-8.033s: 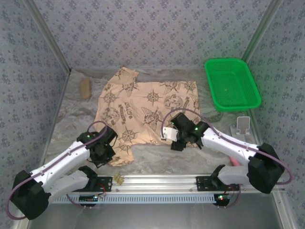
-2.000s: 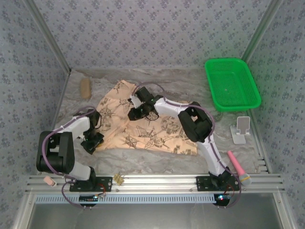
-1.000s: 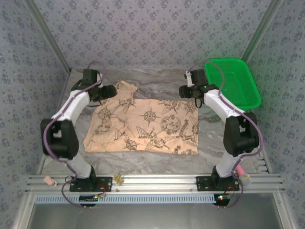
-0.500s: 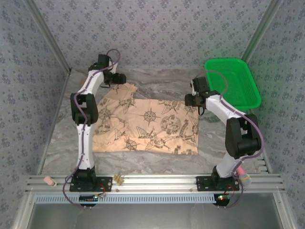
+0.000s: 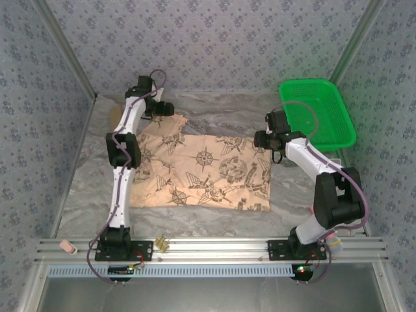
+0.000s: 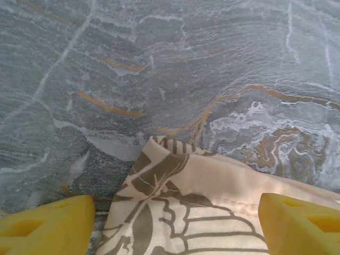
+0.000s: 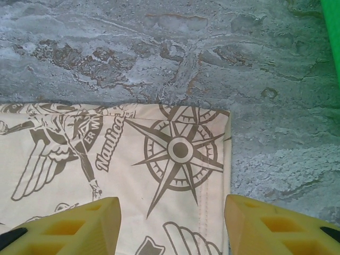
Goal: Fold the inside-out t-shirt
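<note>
table (image 5: 221, 110): marbled top, carrying the cloth.
t-shirt (image 5: 201, 169): mid-table, print upward, near side and near sleeve folded in.
left gripper (image 6: 175, 226): jaws apart, empty, straddling the far-left sleeve corner, likely to pinch it.
right gripper (image 7: 172, 226): jaws apart, empty, just short of the far-right hem corner, for a matching pinch.

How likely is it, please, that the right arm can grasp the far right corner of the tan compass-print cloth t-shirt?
Probably yes: the right tool hangs open above that corner of the tan compass-print cloth t-shirt, yellow fingers spread apart, nothing in between.
</note>
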Robot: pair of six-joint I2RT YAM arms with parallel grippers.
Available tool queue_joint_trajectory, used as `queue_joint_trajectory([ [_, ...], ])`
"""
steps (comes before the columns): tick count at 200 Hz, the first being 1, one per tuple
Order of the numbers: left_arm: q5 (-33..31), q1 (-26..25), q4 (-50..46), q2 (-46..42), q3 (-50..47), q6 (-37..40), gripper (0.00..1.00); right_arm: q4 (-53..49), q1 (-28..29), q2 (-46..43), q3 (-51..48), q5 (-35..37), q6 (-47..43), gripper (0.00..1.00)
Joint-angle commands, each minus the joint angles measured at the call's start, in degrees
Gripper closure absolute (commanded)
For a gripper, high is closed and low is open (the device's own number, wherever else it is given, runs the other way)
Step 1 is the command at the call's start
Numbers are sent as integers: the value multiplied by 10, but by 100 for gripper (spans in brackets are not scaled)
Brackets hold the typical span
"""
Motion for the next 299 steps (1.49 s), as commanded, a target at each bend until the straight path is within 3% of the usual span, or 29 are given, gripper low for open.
queue_joint_trajectory([
  [1,79,4,-35,-20,-9,16,26,4,-5,9,5,-16,16,44],
  [72,-7,4,-91,6,18,-29,34,11,-25,37,23,-56,1,44],
  [103,22,7,-84,4,18,-21,63,-19,-39,90,40,-23,-57,46],
  [129,52,6,-52,-13,8,11,100,-74,-48,148,119,-46,-151,46],
  [167,46,10,16,-79,-67,82,100,-173,-60,228,238,-26,-237,45],
  [235,111,38,39,-129,-101,125,100,-319,-74,354,363,-91,-390,50],
  [252,127,40,44,-139,-114,143,100,-349,-77,375,384,-106,-407,60],
  [275,167,39,45,-147,-125,185,100,-347,-78,387,395,-114,-437,83],
  [299,159,39,31,-152,-126,204,100,-328,-78,374,396,-125,-440,97],
])
